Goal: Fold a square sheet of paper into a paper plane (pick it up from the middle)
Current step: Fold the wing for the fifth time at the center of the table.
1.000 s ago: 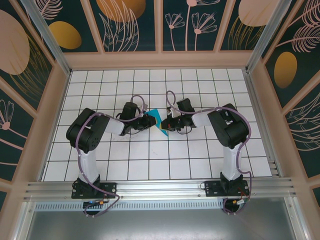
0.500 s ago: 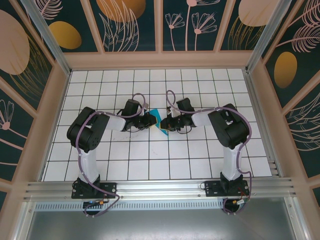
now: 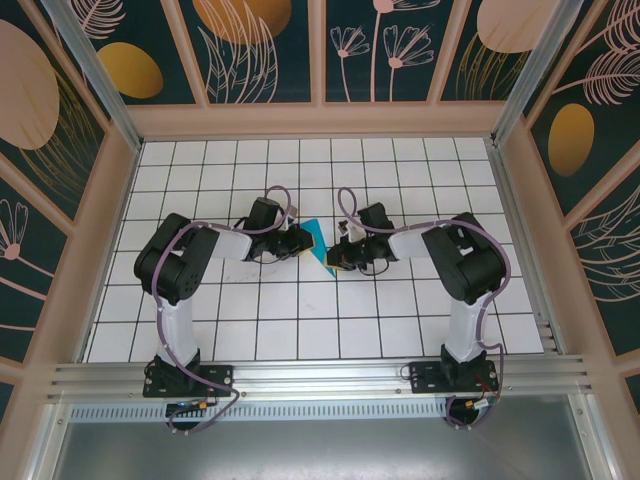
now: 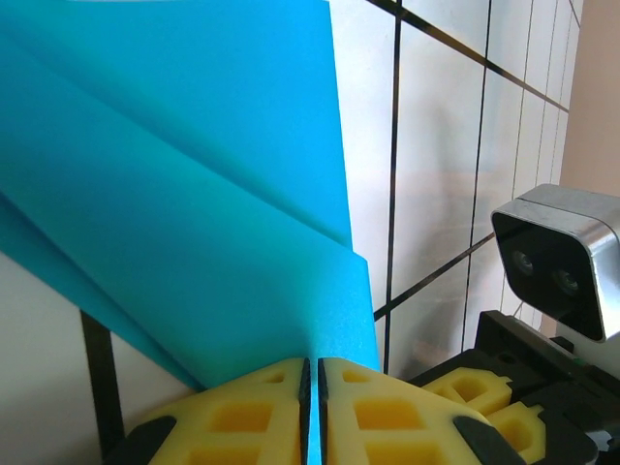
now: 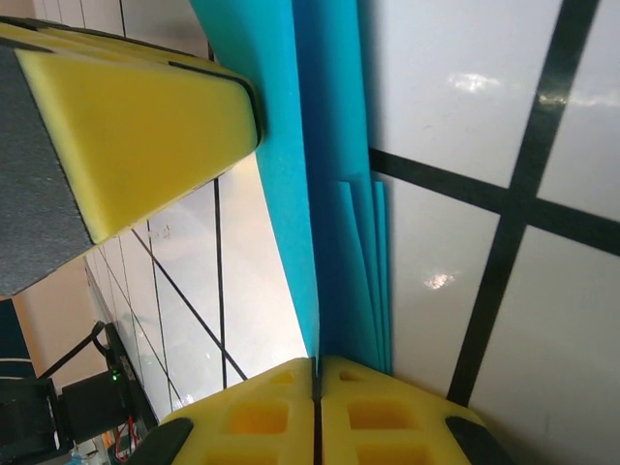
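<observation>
Jaws pressed together on both sides: the left gripper (image 3: pixel 297 243) and the right gripper (image 3: pixel 338 256) each pinch the teal paper (image 3: pixel 318 231) between yellow foam pads (image 4: pixel 242 417), holding it between them at mid-table. Whether it touches the tiled table (image 3: pixel 300 310) cannot be told. With two grips so near each other, any pull apart or twist could tear the thin sheet or skew its creases. A loosened grip could let the stacked layers fan open. The paper is matte and smooth, already folded into sharp-edged overlapping flaps, with several layer edges stepped beside the right gripper's pinch. The pads look soft, with moulded recesses, and the table is glossy white with dark grid lines.
</observation>
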`<state>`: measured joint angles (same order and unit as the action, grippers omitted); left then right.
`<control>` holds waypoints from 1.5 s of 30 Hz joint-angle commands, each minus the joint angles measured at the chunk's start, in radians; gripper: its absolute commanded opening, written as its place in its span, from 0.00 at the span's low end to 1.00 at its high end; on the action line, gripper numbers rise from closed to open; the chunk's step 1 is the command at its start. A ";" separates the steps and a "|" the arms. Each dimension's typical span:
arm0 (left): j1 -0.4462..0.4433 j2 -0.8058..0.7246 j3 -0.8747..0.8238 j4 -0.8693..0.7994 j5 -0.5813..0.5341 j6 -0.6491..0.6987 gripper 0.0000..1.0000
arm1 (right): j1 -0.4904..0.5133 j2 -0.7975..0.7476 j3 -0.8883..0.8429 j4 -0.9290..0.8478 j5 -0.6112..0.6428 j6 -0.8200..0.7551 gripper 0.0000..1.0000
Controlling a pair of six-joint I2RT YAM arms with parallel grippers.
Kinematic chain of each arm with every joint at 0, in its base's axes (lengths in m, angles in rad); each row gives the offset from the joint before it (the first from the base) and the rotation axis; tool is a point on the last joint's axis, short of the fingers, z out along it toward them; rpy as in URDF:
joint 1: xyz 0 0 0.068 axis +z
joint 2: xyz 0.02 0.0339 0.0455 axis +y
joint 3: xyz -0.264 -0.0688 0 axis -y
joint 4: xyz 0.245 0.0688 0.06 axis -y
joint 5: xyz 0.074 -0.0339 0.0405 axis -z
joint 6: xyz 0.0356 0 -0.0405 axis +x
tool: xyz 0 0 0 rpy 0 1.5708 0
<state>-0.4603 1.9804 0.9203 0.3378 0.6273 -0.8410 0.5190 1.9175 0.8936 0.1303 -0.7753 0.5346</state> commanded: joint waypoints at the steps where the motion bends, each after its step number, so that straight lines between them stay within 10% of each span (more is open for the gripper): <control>1: -0.006 0.101 -0.008 -0.090 -0.158 0.040 0.15 | 0.009 -0.017 -0.021 -0.034 0.021 0.013 0.08; 30: -0.006 0.132 0.077 -0.231 -0.234 0.083 0.14 | 0.044 -0.177 -0.020 -0.134 0.233 -0.010 0.20; 45: -0.006 0.165 0.136 -0.307 -0.271 0.105 0.15 | 0.171 -0.075 0.143 -0.272 0.354 -0.088 0.11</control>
<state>-0.4633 2.0171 1.0752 0.0555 0.6083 -0.8024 0.6773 1.8114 1.0073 -0.0746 -0.4438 0.4744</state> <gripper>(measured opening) 0.152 0.115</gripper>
